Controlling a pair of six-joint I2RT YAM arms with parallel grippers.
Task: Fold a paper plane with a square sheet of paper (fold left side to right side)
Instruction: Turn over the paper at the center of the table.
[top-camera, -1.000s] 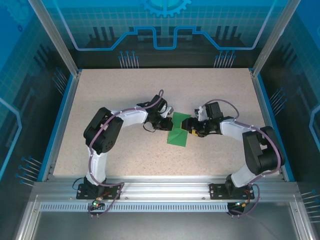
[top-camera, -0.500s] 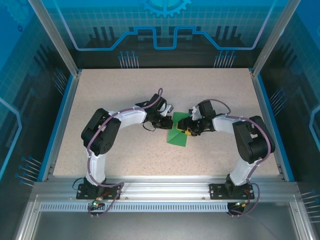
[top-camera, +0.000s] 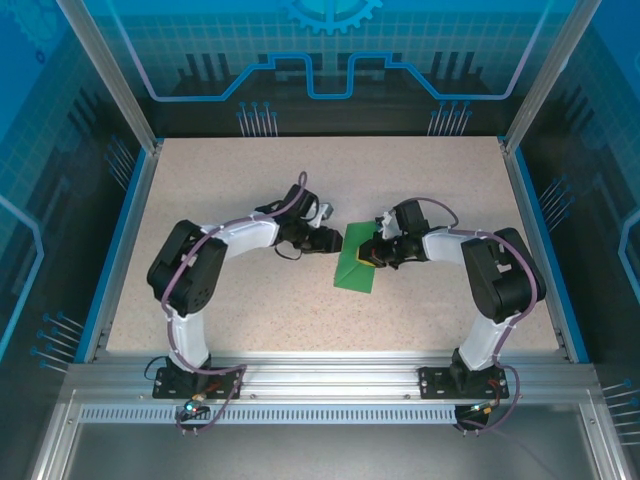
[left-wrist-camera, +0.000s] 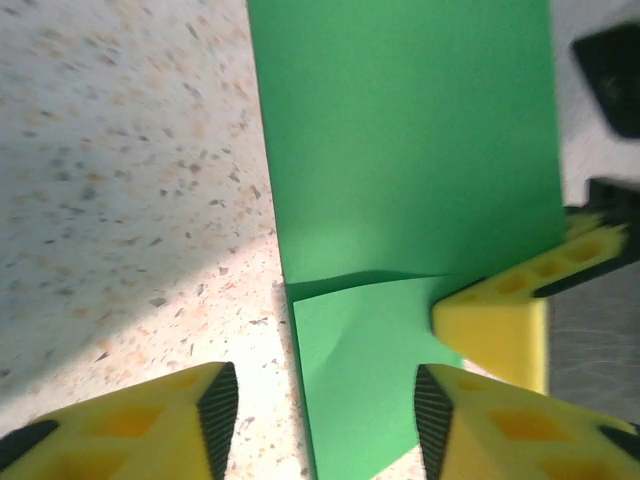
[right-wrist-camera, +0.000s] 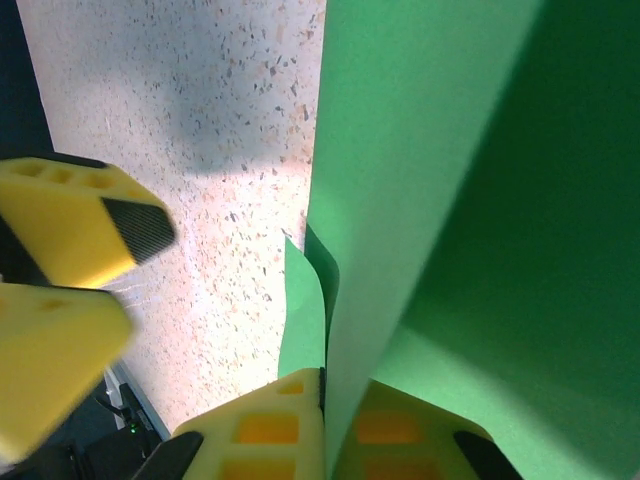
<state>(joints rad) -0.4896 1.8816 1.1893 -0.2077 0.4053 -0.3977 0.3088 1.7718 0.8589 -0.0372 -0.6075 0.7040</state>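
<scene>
Square sheet of paper: thin, light, limp; partly folded, layers doubled. Lies on table between both pincers. Right gripper: closed, pinching sheet edge at fingertips. Left gripper: jaws apart, holding nothing, sheet's corner just ahead between them. Judgement: take by edges, lightly; flat face likely slippery, crumples readily.

We see the square sheet of paper in plain bright green, unmarked. The table is beige with small dark and orange speckles. The left gripper has yellow fingers with black pads. The back wall is gridded blue.
</scene>
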